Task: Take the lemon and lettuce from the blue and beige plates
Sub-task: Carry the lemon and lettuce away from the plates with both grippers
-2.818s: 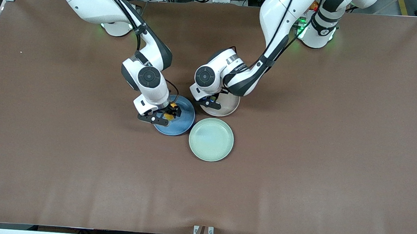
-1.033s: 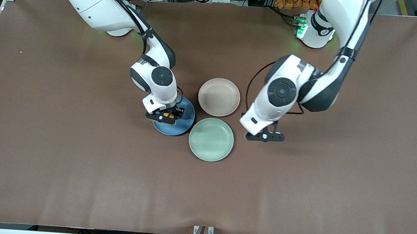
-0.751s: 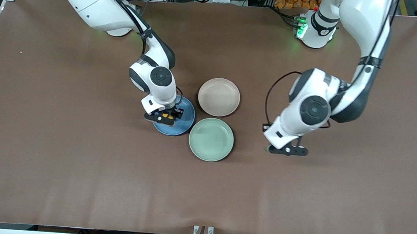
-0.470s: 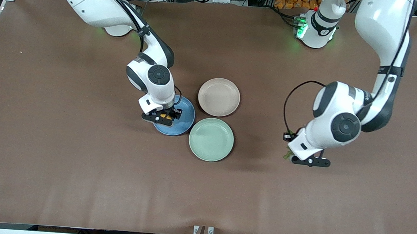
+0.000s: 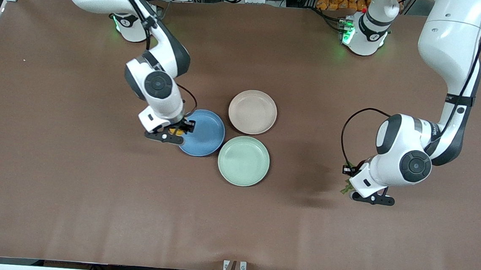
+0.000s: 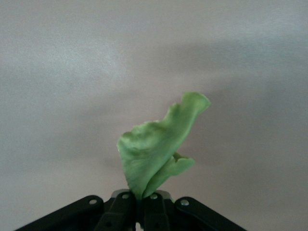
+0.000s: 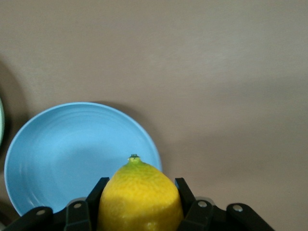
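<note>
Front view: my right gripper (image 5: 172,133) hangs over the rim of the blue plate (image 5: 205,133) at the right arm's end, jaws clamped on the lemon (image 5: 174,130). My left gripper (image 5: 357,193) is up over bare tabletop (image 5: 51,181) toward the left arm's end, well apart from the beige plate (image 5: 252,111) and green plate (image 5: 243,161), jaws pinching the lettuce (image 5: 346,188).

Left wrist view: the lettuce (image 6: 156,144) stands up from my shut jaws.

Right wrist view: the lemon (image 7: 139,197) sits between my jaws, over the blue plate (image 7: 62,149).
</note>
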Robot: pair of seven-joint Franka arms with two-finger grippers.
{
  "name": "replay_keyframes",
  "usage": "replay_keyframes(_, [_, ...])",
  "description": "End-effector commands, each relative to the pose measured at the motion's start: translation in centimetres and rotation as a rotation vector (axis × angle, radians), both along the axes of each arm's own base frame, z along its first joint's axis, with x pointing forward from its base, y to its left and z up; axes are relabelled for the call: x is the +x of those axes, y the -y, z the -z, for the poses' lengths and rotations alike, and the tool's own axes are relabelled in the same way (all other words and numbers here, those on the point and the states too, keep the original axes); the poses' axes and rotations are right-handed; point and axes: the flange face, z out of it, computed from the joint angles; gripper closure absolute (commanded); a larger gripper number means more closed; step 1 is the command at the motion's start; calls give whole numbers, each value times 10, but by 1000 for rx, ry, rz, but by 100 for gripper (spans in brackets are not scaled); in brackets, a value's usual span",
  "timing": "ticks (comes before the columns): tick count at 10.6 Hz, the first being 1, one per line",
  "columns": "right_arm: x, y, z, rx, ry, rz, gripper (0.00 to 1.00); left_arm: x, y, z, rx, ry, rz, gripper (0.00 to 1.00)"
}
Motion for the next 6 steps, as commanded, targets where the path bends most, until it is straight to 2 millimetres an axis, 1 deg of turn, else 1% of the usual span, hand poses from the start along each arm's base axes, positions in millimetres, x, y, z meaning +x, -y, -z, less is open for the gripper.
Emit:
replay_keyframes(1, [1, 29, -27, 2, -14, -28, 76, 4, -9, 24, 46, 4, 40, 100])
replay_keyframes(3, [9, 59, -42, 5, -29, -52, 76, 3, -11, 34, 56, -9, 46, 100])
replay_keyframes(4, [13, 74, -47, 15, -39, -69, 76, 2, -11, 41, 58, -17, 48, 84])
replay_keyframes(5, [18, 91, -51, 17, -36, -80, 76, 1, -10, 43, 57, -19, 51, 64])
replay_keyframes(6, [24, 109, -54, 33, -40, -86, 76, 4, -10, 45, 51, 0, 53, 27])
